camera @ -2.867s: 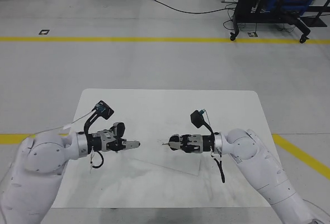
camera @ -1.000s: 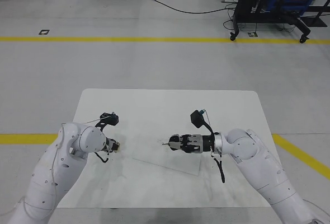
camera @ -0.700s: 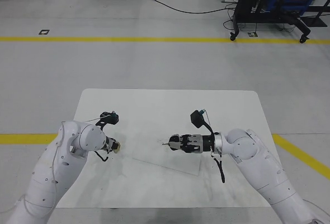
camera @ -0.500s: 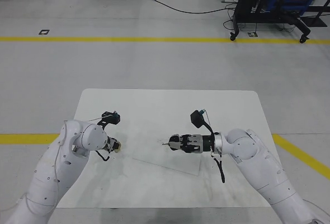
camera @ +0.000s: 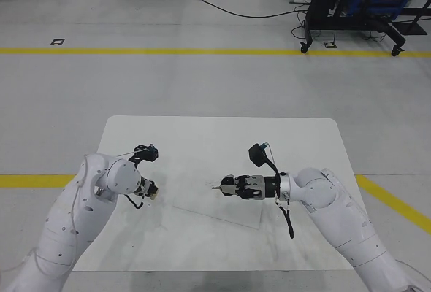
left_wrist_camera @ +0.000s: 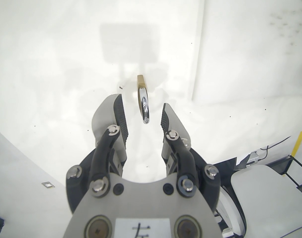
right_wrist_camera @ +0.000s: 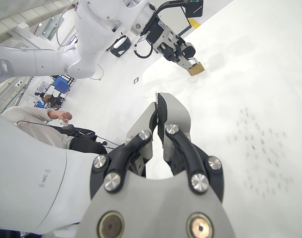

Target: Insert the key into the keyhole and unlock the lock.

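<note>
top: vs 2.9 s back the left arm has folded up from its flat reach toward centre. The left hand (camera: 149,191) now points down at the worktop (camera: 274,139) on the robot's left side, over the lock (camera: 153,192). Since 1.0 s back that arm has only shifted slightly. Right arm unchanged: right hand (camera: 217,187) level near worktop centre, aimed at the left hand and well apart from it, with the key (camera: 213,188) tip just poking out

left wrist: left hand (left_wrist_camera: 141,101) open with a moderate gap, fingers either side of the lock's (left_wrist_camera: 140,83) silver shackle, clear space on both sides. Lock is seen edge-on, brass body toward the worktop (left_wrist_camera: 66,38), shackle toward the hand

right wrist: right hand (right_wrist_camera: 157,99) closed tight on the key (right_wrist_camera: 155,96), thin toothed edge showing between the pads. Beyond it the left hand (right_wrist_camera: 185,61) sits over the brass lock (right_wrist_camera: 196,68). Lock is upright, its base on the worktop (right_wrist_camera: 240,50); can't tell from here whether the fingers touch the shackle
</note>
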Available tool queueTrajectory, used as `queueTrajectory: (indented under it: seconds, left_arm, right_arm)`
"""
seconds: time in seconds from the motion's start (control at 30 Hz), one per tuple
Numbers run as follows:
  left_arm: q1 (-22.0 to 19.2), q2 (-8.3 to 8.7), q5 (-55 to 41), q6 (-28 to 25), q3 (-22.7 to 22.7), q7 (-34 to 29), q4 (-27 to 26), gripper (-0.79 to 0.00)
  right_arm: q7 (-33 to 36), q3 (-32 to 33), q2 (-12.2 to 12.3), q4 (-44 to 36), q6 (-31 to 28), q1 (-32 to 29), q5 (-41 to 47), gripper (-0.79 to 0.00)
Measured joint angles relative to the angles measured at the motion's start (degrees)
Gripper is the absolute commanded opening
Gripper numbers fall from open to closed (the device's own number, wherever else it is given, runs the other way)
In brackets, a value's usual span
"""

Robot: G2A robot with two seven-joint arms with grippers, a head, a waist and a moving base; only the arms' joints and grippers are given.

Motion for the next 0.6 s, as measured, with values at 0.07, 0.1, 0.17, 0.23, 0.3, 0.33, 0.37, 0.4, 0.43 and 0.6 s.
queueTrajectory:
  seconds: [0.07, 0.1, 0.17, 0.23, 0.3, 0.33, 0.37, 0.4, 0.43, 0.6]
  left_arm:
    - [-0.4, -0.09, 0.3, 0.1, 0.5, -0.4, 0.2, -0.785]
    - [-0.6, -0.12, 0.5, 0.2, 0.7, -0.5, 0.4, -0.785]
    - [-0.9, -0.18, 1.1, 0.4, 1.1, -0.7, 0.7, -0.785]
    - [-1.2, -0.25, 0.9, 0.2, 1.3, -0.7, 1.1, -0.785]
    - [-1.4, -0.31, 0.8, -0.1, 1.4, -0.6, 1.8, -0.785]
    - [-1.6, -0.33, 0.9, -0.2, 1.5, -0.6, 2.1, -0.785]
    - [-1.8, -0.36, 1.0, -0.3, 1.7, -0.5, 2.5, -0.785]
    - [-1.9, -0.39, 1.1, -0.3, 1.7, -0.5, 2.7, -0.785]
    - [-2.0, -0.41, 1.2, -0.2, 1.8, -0.4, 3.0, -0.785]
    - [-2.3, -0.58, 2.2, 0.6, 2.1, 1.1, 3.9, -0.785]
  right_arm:
    - [0.0, 0.0, 0.0, 0.0, 0.0, 0.0, 0.0, -0.785]
    - [0.0, 0.0, 0.0, 0.0, 0.0, 0.0, 0.0, -0.785]
    - [0.0, 0.0, 0.0, 0.0, 0.0, 0.0, 0.0, -0.785]
    - [0.0, 0.0, 0.0, 0.0, 0.0, 0.0, 0.0, -0.785]
    - [0.0, 0.0, 0.0, 0.0, 0.0, 0.0, 0.0, -0.785]
    - [0.0, 0.0, 0.0, 0.0, 0.0, 0.0, 0.0, -0.785]
    - [0.0, 0.0, 0.0, 0.0, 0.0, 0.0, 0.0, -0.785]
    - [0.0, 0.0, 0.0, 0.0, 0.0, 0.0, 0.0, -0.785]
    - [0.0, 0.0, 0.0, 0.0, 0.0, 0.0, 0.0, -0.785]
    - [0.0, 0.0, 0.0, 0.0, 0.0, 0.0, 0.0, -0.785]
